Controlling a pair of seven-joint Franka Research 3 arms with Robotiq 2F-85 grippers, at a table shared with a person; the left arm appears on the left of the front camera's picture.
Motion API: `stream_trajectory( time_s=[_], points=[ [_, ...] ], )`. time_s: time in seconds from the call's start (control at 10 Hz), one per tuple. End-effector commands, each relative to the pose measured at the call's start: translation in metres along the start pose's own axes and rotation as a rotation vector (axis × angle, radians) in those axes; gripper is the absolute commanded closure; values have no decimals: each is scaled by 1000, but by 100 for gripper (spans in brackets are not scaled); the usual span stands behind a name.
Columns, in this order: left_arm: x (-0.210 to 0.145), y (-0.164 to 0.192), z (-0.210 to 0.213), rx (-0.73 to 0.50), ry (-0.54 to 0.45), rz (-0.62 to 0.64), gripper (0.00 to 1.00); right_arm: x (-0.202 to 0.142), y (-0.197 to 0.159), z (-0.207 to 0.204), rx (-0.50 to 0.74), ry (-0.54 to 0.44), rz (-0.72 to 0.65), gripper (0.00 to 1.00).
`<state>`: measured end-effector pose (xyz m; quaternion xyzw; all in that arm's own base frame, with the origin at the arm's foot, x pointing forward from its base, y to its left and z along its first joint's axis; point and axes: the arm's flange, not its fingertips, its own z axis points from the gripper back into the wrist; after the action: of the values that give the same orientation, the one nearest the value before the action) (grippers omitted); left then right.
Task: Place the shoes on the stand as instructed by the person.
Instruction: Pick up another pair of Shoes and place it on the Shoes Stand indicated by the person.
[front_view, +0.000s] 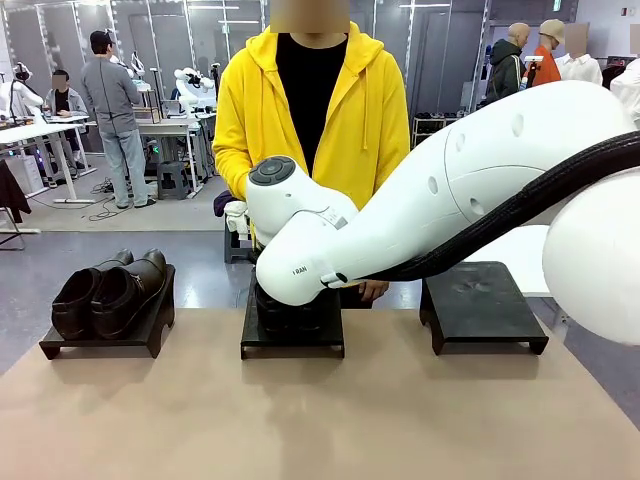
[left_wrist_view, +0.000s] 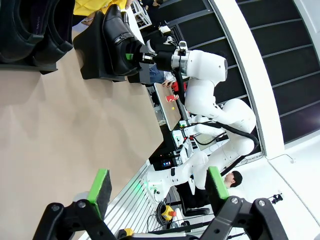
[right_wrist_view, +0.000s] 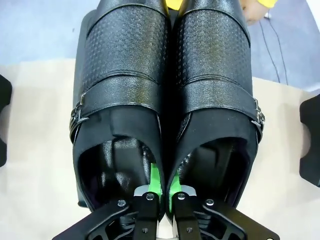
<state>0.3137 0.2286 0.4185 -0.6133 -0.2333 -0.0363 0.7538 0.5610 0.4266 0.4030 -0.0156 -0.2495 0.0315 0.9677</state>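
One pair of glossy black shoes (front_view: 105, 295) rests on the left stand (front_view: 95, 345). My right arm reaches across to the middle stand (front_view: 292, 345). In the right wrist view, my right gripper (right_wrist_view: 162, 182) is shut on the inner walls of the second pair of shoes (right_wrist_view: 165, 75), pinching them together over that stand. I cannot tell whether their soles touch it. The left wrist view shows that pair of shoes (left_wrist_view: 117, 37) held from the side. My left gripper (left_wrist_view: 159, 184) is open with nothing between its fingers. The person (front_view: 310, 110) in yellow stands behind the middle stand.
The right stand (front_view: 483, 305) is bare. The person's hand (front_view: 372, 291) hangs just behind the middle stand, close to my right arm. Brown tabletop (front_view: 320, 420) stretches in front of the stands. Other people and tables are far back.
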Motion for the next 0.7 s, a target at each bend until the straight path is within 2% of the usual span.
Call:
stream_trajectory(
  time_s=[0.0, 0.2, 0.5, 0.6],
  points=[
    [0, -2, -2, 3, -16, -22, 4, -9, -4, 3, 1, -72, -28, 93],
    [0, -2, -2, 3, -16, -22, 4, -10, -7, 6, 6, -69, -30, 62],
    [0, -2, -2, 3, -16, -22, 4, -13, -13, 21, 8, -65, -41, 5],
    [0, -2, -2, 3, -16, -22, 4, -14, -17, 24, 11, -59, -50, 0]
  ],
)
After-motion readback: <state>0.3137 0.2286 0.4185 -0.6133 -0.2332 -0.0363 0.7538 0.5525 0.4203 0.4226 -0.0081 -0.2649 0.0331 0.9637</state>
